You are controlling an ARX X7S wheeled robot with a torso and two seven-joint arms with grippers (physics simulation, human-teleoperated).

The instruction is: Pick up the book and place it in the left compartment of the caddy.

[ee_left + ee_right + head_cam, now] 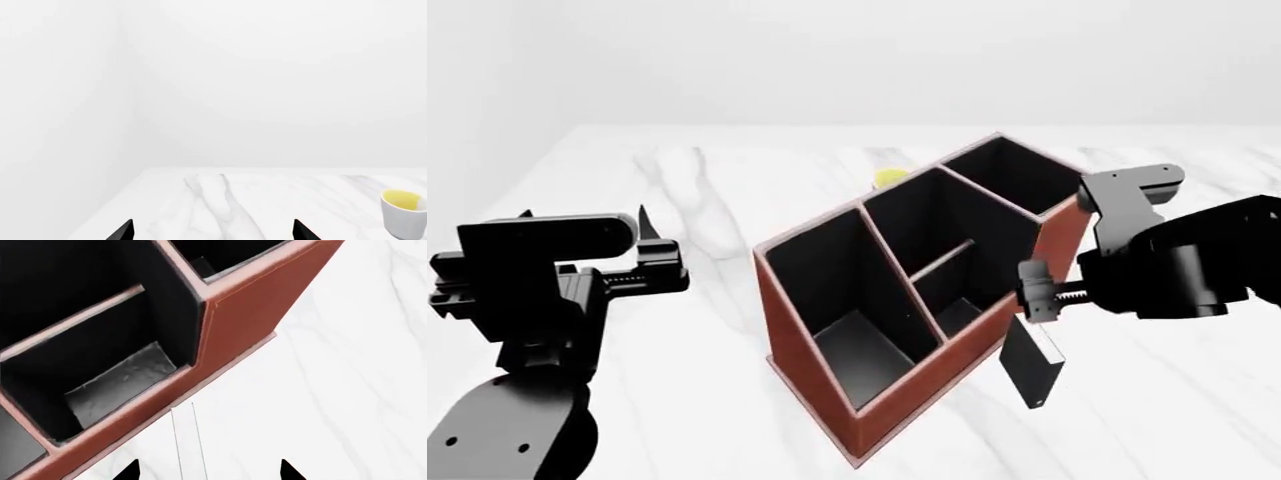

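The book (1034, 366) stands upright below my right claw (1036, 300), which is open above its top edge. It is on the surface (1174, 400), just outside the caddy (921, 370), beside the long brown wall nearest my right arm. In my right wrist view I see the book's thin white page edge (185, 440) running down between my two black fingertips (127, 471), with the caddy's brown wall (253, 315) close next to it.

The caddy sits at a slant on the white marble surface. The left compartment (834, 300) is the big black bin at the end nearest to me. The book is not inside it. Next to that bin is the middle part with a low divider (941, 262), and then the small bin (1014, 175) at the far end.

Behind the caddy, a bit of yellow (890, 178) peeks out. My left wrist view shows it is a white cup (403, 212) with yellow inside.

My left claw (647, 255) hovers well apart from the caddy, over the bare surface. Its fingertips (123, 231) are spread apart with nothing between them.
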